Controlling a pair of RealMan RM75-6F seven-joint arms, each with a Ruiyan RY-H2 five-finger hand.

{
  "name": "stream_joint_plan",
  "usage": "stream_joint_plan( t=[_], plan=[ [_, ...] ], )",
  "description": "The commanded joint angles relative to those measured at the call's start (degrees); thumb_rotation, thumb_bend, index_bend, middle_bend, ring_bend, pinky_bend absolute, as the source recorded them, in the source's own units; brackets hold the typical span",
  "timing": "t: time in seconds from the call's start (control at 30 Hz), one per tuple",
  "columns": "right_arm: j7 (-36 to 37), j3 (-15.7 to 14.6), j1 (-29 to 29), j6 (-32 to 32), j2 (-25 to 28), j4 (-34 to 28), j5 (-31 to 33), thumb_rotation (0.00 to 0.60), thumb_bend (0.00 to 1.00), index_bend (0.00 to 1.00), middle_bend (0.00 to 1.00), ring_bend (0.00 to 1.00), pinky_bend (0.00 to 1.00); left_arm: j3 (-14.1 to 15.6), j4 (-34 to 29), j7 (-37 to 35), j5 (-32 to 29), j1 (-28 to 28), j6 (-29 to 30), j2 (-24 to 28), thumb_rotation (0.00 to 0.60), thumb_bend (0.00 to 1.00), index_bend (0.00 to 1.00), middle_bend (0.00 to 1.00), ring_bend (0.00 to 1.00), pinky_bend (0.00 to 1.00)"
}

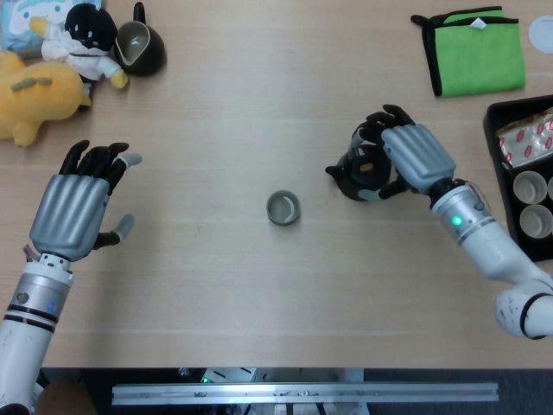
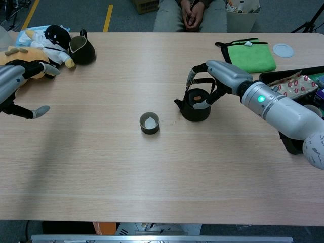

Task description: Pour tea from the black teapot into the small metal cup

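Nearest the lower edge, lower left of the head view: left hand [image 1: 71, 212] hovering flat over the table [image 1: 225, 294], fingers spread wide, holding nothing; its fingers and part of its grey body showing at the far left of the chest view [image 2: 20, 71].

Sitting dead centre, a little below mid-frame: small metal cup [image 1: 283, 208], upright, mouth up, pale inside, apart from everything around it.

Just right of centre, standing upright on the wood: black teapot [image 2: 195, 105], spout pointing left toward the cup, still well short of it. Wrapping around the teapot's handle from the right: right hand [image 1: 406, 160], dark fingers [image 2: 195, 76] curling over the top, thumb tucked against the pot's side. Whether the base is touching the table, cannot tell.

At the right edge, mid-frame: black tray [image 1: 503, 173] carrying paper cups [image 1: 529, 186] and a red-patterned packet [image 1: 523, 137].

Farther back, upper right: green cloth [image 1: 477, 56] lying flat. Upper left: yellow plush toy [image 1: 30, 95], a black-and-white doll [image 1: 86, 39] and a dark pitcher [image 1: 143, 43] huddling together.
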Motion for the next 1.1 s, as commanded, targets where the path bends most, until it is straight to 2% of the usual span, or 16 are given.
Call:
stream_joint_plan(
  t=[0.03, 0.43, 0.83, 1.1],
  plan=[
    [0.00, 0.10, -0.11, 0.47, 0.69, -0.83, -0.15, 0.579, 0.00, 0.38, 0.31, 0.14, 0.00, 0.00, -0.04, -0.07, 0.11, -0.03, 0.00, 0.04, 0.600, 0.29, 0.19, 0.13, 0.15, 0.08],
    [-3.83, -0.15, -1.79, 5.90, 5.34, -5.96, -1.99, 0.580, 0.00, 0.38, 0.31, 0.14, 0.00, -0.31, -0.30, -0.56, 0.89, -0.22, 0.26, 0.41, 0.600, 0.29, 0.19, 0.13, 0.15, 0.08],
    [-9.34, -0.90, -7.44, 15.75, 15.53, -13.97, -3.43, 0.599, 0.01, 0.38, 0.31, 0.14, 0.00, -1.03, 0.13, -3.03, 1.74, 0.20, 1.41, 1.56, 0.600, 0.29, 0.19, 0.13, 0.15, 0.08],
    [-10.20, -2.95, -14.56, 24.28, 23.40, -18.72, -4.74, 0.600, 0.03, 0.38, 0.31, 0.14, 0.00, -2.05, 1.51, -6.03, 1.81, 1.54, 3.85, 2.79, 0.600, 0.29, 0.19, 0.13, 0.15, 0.08]
  ],
)
